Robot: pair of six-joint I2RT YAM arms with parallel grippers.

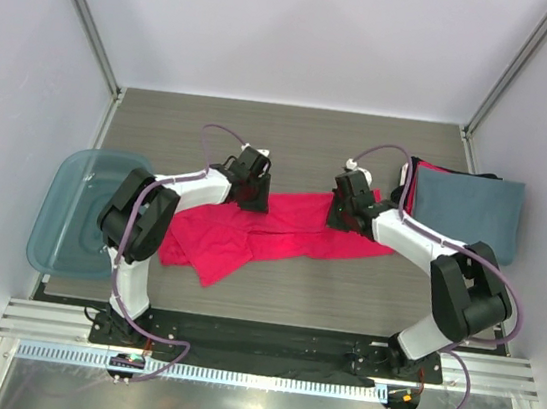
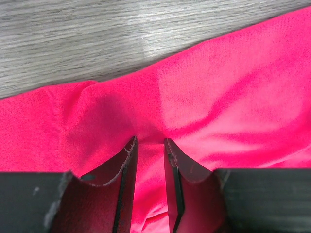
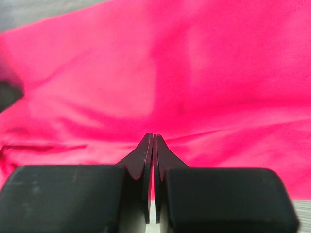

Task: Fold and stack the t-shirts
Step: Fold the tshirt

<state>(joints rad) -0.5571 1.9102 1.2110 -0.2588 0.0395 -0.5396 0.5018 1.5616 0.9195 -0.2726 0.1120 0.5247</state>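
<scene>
Cloth of pink t-shirt (image 1: 249, 237) sits ungripped under part-open left tool (image 2: 150, 141), under clenched right tool (image 3: 153, 137).

The top camera looks steeply down from 6 o'clock, behind the arm bases (image 1: 265, 345), over the whole tabletop (image 1: 303, 133). Wrist cameras sit close behind the left hand (image 2: 150, 143) and right hand (image 3: 153, 138); all share the pink-red t-shirt (image 1: 285, 231).
</scene>
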